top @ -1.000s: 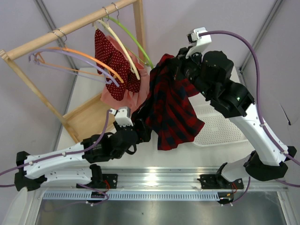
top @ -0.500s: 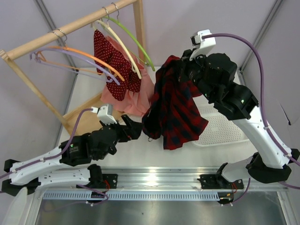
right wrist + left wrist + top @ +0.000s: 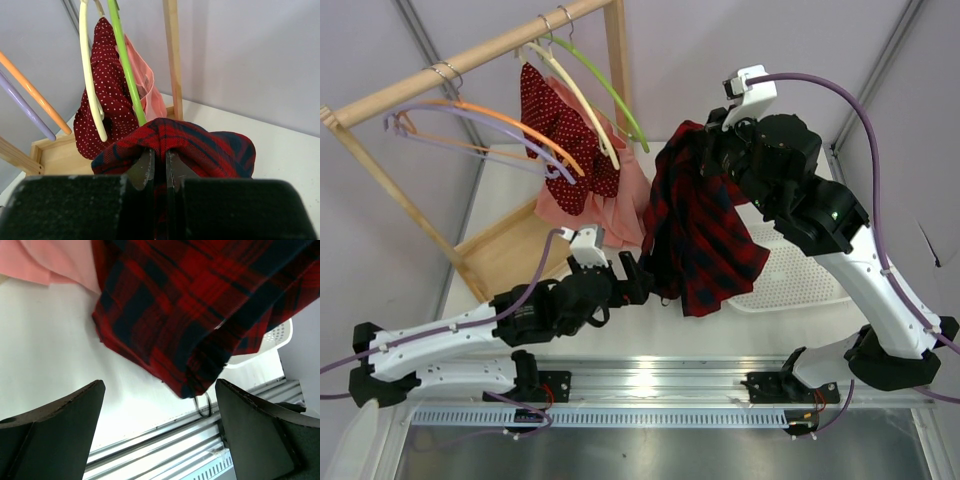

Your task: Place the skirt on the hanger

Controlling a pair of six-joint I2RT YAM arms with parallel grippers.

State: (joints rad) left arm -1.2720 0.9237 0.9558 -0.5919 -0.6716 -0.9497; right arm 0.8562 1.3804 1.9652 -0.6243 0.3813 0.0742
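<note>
- Showing the right gripper (image 3: 160,161) in the lower centre of the right wrist view, its two fingers are pressing nearly together on a bunched fold of the red and dark navy plaid fabric skirt (image 3: 698,240).
- In the top view, the skirt is hanging from that grip in the centre-right of the frame, clear of the white table (image 3: 620,335) and flaring wider toward its lower hem.
- The lower right part of the skirt is overlapping the white perforated plastic tray (image 3: 782,272) in that view.
- The left gripper (image 3: 159,383) is reaching toward the skirt's lower left edge with its fingers spread wide and nothing between them; whether it is touching the fabric cannot be told.
- The thin pale lavender plastic hanger (image 3: 24,104) is hanging bare on the light wooden rack (image 3: 470,55) in the upper left, just beside the orange plastic hanger (image 3: 36,94) and well apart from the skirt.
- The dark red white-dotted garment (image 3: 555,130) is hanging on the cream hanger (image 3: 89,75), beside the green hanger (image 3: 125,70).
- The plain pink garment (image 3: 612,205) is hanging just left of the skirt.
</note>
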